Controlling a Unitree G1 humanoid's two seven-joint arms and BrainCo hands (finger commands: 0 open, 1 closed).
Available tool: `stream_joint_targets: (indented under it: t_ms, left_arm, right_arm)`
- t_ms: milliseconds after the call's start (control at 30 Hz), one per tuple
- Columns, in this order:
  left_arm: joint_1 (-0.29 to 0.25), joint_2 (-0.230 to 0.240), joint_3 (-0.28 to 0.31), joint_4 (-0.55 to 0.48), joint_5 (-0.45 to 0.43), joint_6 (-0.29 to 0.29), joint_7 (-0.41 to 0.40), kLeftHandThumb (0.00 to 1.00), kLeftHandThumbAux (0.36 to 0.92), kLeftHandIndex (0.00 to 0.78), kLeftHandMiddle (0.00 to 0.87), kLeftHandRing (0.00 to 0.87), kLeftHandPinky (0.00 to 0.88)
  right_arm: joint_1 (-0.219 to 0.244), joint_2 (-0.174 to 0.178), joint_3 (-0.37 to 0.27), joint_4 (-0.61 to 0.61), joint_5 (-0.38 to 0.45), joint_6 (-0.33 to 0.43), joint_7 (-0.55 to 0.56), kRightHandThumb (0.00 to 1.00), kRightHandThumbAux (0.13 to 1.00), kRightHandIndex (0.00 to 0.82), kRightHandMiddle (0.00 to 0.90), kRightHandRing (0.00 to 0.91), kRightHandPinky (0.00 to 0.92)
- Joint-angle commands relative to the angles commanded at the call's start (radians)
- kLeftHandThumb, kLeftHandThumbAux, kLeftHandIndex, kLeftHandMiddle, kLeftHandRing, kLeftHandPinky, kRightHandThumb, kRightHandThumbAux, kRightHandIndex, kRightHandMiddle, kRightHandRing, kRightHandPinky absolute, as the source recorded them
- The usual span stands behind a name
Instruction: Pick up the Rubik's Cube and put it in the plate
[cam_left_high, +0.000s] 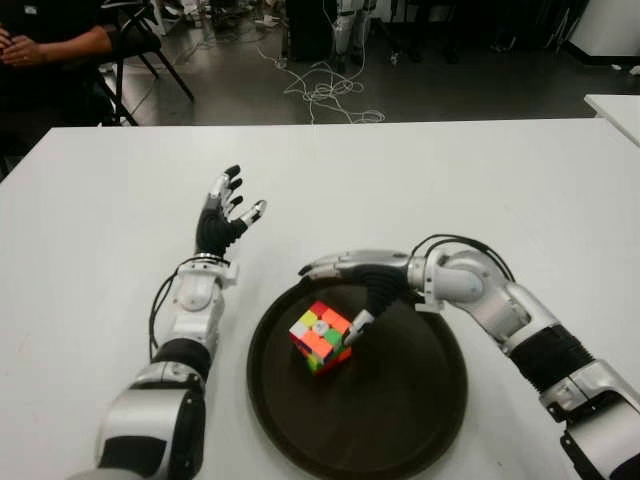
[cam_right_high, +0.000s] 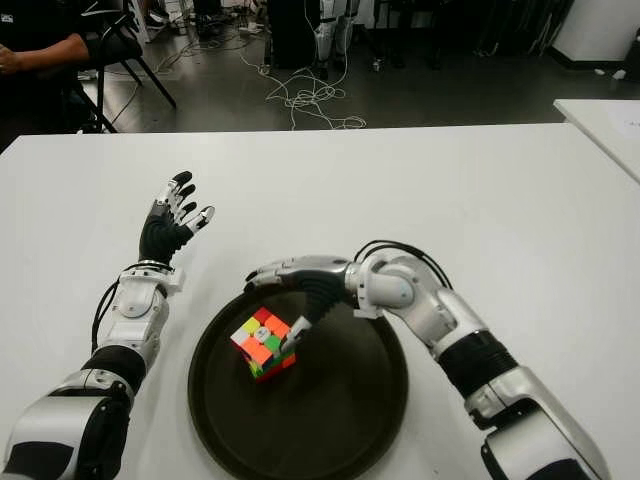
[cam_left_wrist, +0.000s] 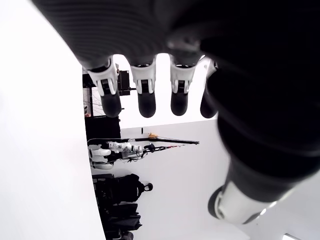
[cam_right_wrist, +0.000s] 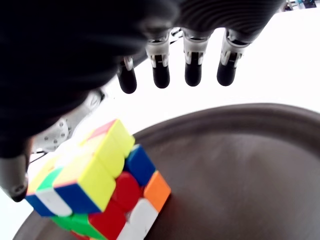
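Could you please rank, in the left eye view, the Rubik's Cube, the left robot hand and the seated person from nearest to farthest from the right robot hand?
1. Rubik's Cube, in the plate, directly beneath the right robot hand.
2. Left robot hand, over the table's left side, fingers spread.
3. Seated person, beyond the table's far left corner.

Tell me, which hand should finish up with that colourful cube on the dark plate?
The right hand, probably. It is already above the plate, its thumb against the Rubik's Cube and its other fingers open, so it need only draw away. The left hand is open over the white table, to the plate's left.
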Motion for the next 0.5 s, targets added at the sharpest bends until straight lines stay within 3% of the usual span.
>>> stream_joint_targets:
  t_ms: [367, 500]
  left_arm:
    - [-0.002, 0.001, -0.002, 0.005, 0.007, -0.002, 0.011, 0.006, 0.832, 0.044, 0.087, 0.054, 0.033]
    - [-0.003, 0.003, -0.007, 0.005, 0.019, -0.001, 0.025, 0.001, 0.835, 0.047, 0.092, 0.061, 0.037]
  right_arm:
    - [-0.061, -0.077, -0.129, 0.064, 0.195, -0.069, 0.104, 0.000, 0.448, 0.000, 0.000, 0.000, 0.000]
    - [-0.064, -0.114, -0.228, -0.003, 0.386, 0.012, 0.196, 0.000, 0.443, 0.000, 0.000, 0.000, 0.000]
